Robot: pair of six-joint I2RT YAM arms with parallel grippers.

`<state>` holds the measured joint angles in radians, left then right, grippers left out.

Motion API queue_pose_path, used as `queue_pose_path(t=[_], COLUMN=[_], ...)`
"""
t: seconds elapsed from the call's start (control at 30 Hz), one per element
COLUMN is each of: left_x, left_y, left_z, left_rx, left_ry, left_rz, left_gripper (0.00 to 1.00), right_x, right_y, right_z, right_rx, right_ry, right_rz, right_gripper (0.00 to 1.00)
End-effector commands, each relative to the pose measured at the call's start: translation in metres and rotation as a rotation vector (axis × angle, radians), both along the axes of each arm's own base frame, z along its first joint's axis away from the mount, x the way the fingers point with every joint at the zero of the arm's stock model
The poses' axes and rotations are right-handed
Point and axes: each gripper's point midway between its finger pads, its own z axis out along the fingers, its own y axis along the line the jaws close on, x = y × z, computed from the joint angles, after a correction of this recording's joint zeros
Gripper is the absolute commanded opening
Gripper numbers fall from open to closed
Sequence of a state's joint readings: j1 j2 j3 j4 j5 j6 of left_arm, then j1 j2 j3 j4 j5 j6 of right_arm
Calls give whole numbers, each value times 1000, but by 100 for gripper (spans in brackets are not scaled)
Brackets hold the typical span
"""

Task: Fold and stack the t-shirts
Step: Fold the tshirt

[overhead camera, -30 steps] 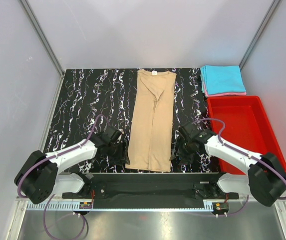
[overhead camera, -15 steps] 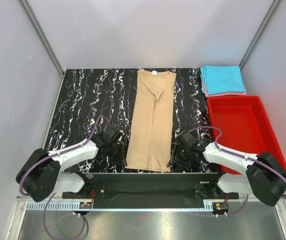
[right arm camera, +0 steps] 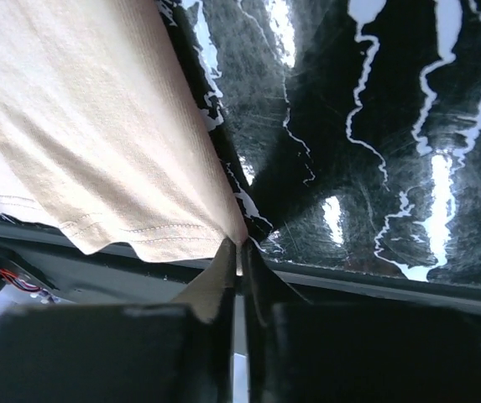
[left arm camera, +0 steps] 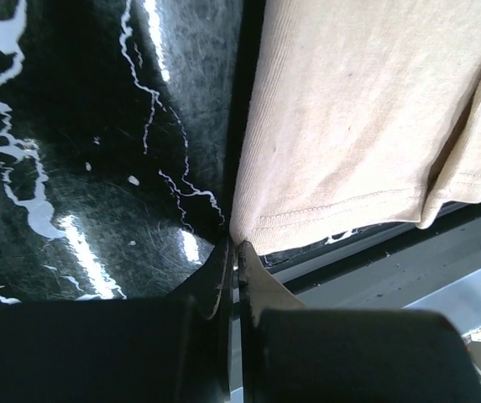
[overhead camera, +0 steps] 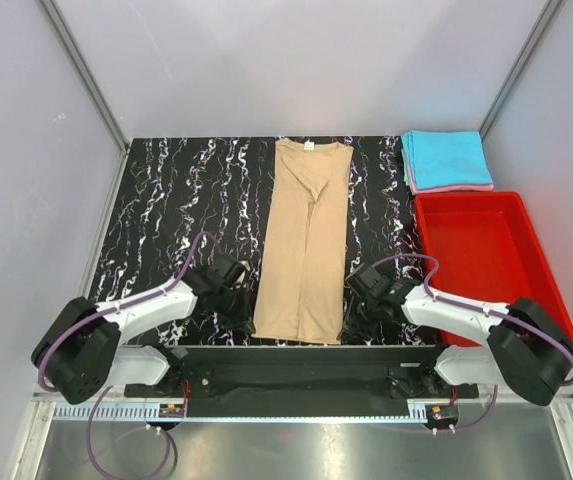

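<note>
The tan t-shirt (overhead camera: 306, 240) lies as a long narrow strip down the middle of the table, neck label at the far end. My left gripper (overhead camera: 244, 312) is at its near left corner. In the left wrist view that gripper (left arm camera: 237, 248) is shut, pinching the hem corner of the tan t-shirt (left arm camera: 366, 109). My right gripper (overhead camera: 351, 315) is at the near right corner. The right wrist view shows it (right arm camera: 240, 248) shut on the corner of the cloth (right arm camera: 81, 126). A folded cyan t-shirt (overhead camera: 446, 157) rests on a pink one (overhead camera: 456, 188) at the back right.
A red plastic bin (overhead camera: 471, 197) stands at the right, just in front of the folded stack. The black marbled table (overhead camera: 166, 200) ends just on the near side of both grippers at a black rail (overhead camera: 306, 365). White walls close in the left, right and back.
Both grippers have gone from open to shut on the tan t-shirt's near corners. The shirt itself has not visibly moved.
</note>
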<state>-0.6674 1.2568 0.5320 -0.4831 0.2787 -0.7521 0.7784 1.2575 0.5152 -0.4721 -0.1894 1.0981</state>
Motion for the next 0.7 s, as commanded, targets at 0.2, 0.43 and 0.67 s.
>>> queue_pose_path(t=[0.2,0.43,0.67], left_x=[-9,-18,-5], left_y=[-19,-38,-48], left_z=[28,42,41], left_rx=[-106,-163,-132], left_ry=[5,20,29], left_rz=[35,5,-5], left_gripper=[0,0,0], right_x=[-11,-16,4], right_y=[-27,-31,-25], right_z=[14,26,43], right_rx=[-103,-91,-127], right_ry=[-21,-49,-117], right_rz=[-6,29,76], right_gripper=[0,0,0])
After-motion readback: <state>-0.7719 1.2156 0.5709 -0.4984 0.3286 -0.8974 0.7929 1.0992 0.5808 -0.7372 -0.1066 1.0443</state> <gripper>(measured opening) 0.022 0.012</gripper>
